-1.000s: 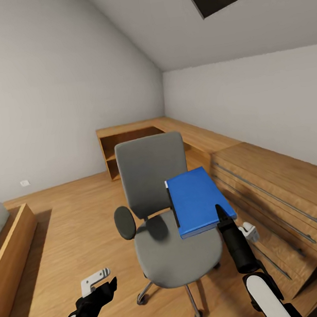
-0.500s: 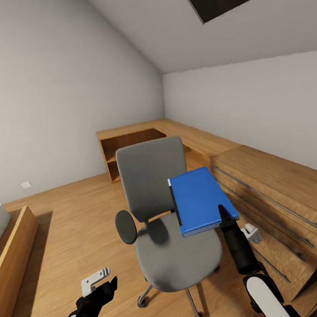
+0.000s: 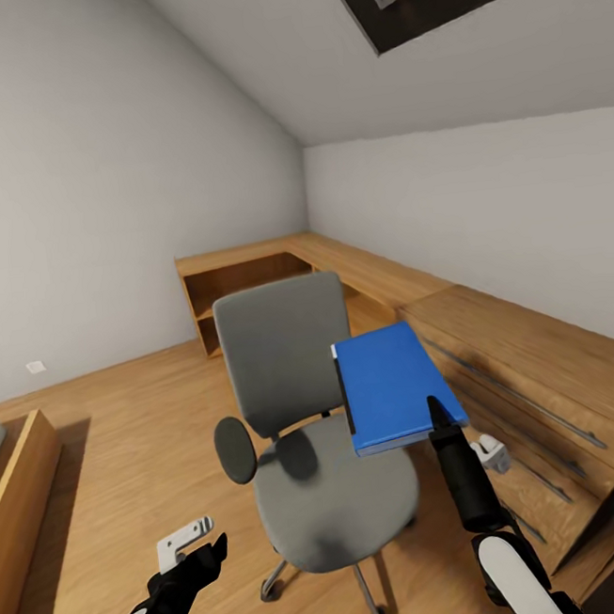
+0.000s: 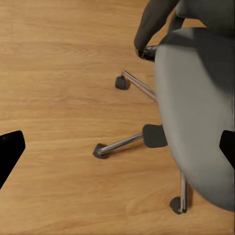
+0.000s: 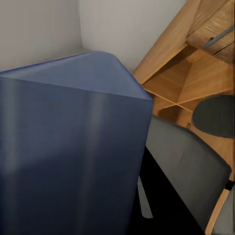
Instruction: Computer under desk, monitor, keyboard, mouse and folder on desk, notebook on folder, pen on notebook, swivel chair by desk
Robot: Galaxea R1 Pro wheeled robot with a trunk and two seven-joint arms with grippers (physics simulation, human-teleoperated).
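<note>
The right gripper [image 3: 436,418], clamped on the folder [image 3: 391,385], holds it clear above the chair [image 3: 313,458] for carrying deskward; the left gripper [image 3: 194,538] hangs low, jaws apart.

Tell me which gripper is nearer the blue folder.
Right. The right gripper is at the folder's near edge, holding it above the swivel chair seat. The left gripper hangs low over the floor, across the chair from it.
</note>
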